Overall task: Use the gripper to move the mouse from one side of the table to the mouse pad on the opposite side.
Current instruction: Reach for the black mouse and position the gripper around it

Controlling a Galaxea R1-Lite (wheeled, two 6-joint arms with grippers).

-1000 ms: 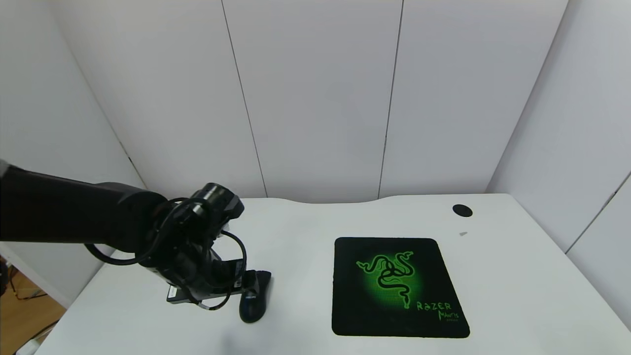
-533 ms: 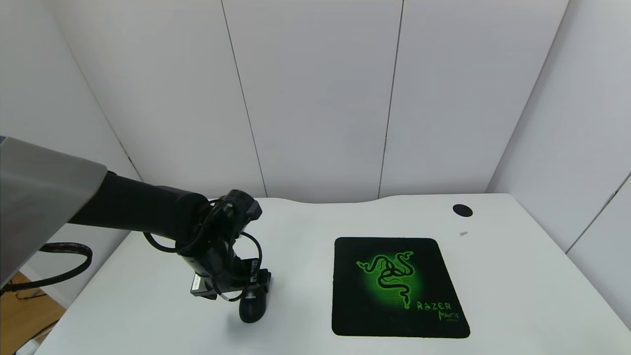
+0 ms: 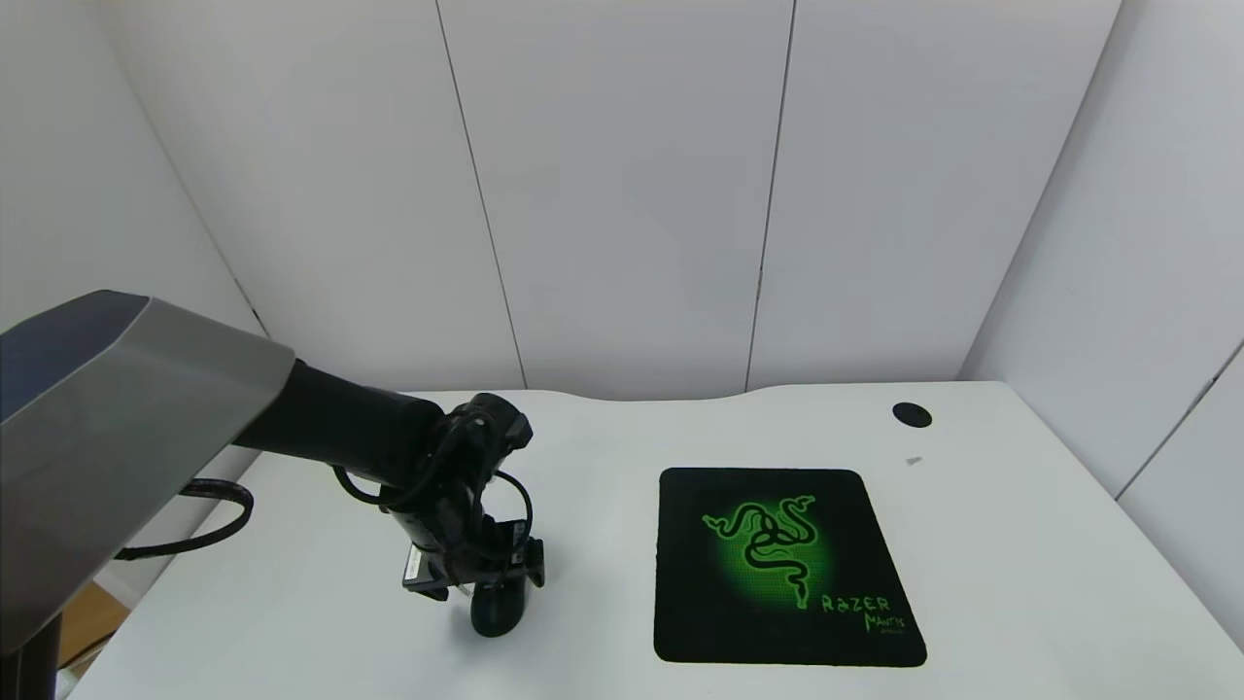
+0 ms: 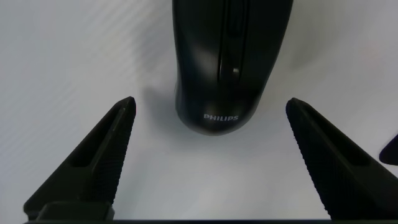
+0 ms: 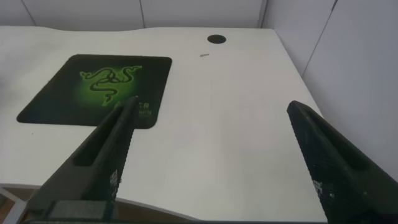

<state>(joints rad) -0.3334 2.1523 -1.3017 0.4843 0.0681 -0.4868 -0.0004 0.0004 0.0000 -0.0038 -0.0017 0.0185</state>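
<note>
The black mouse (image 3: 498, 611) lies on the left part of the white table (image 3: 603, 437). In the left wrist view the mouse (image 4: 231, 62) shows a pale PHILIPS logo. My left gripper (image 3: 496, 576) is directly above it, pointing down, open and empty (image 4: 211, 112). The mouse lies just ahead of the fingertips, not between them. The black mouse pad (image 3: 785, 566) with green snake emblem lies to the right, and shows in the right wrist view (image 5: 96, 88). My right gripper (image 5: 211, 115) is open, empty, off the table's near right side, out of the head view.
A round black cable hole (image 3: 911, 415) sits at the far right of the table, with a small pale scrap (image 3: 912, 461) near it. White wall panels close the back and both sides. The table's far edge has a curved notch.
My left arm has moved down and slightly right, bringing the gripper lower over the mouse. The mouse and pad have not moved.
</note>
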